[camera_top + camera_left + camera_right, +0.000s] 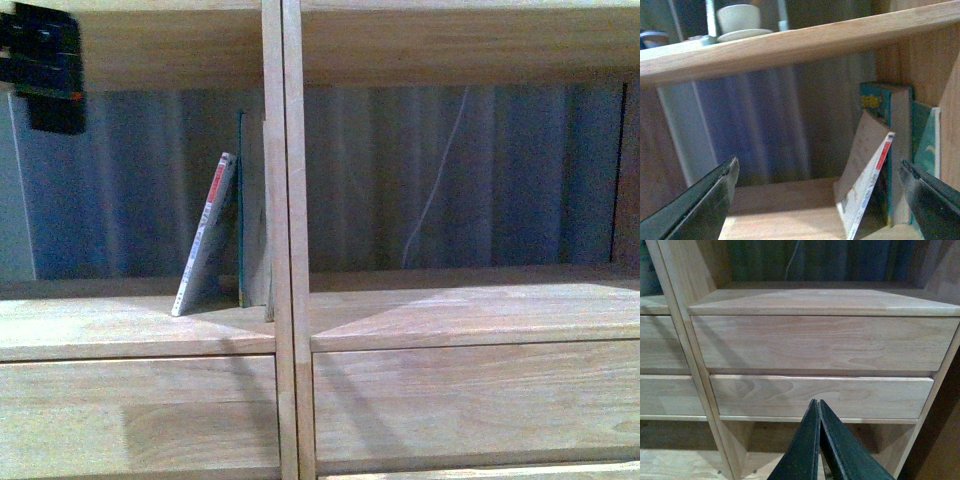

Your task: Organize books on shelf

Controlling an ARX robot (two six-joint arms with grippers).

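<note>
Books (240,225) are seen beside the shelf's (283,300) central post, one leaning. Straightening is judged next (left gripper (820,200) spread wide, right gripper (818,440) clenched, empty).

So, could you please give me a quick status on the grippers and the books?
Left gripper open, empty; right gripper shut, empty. Pale book leaning on upright books in shelf. Nothing blocking.
</note>
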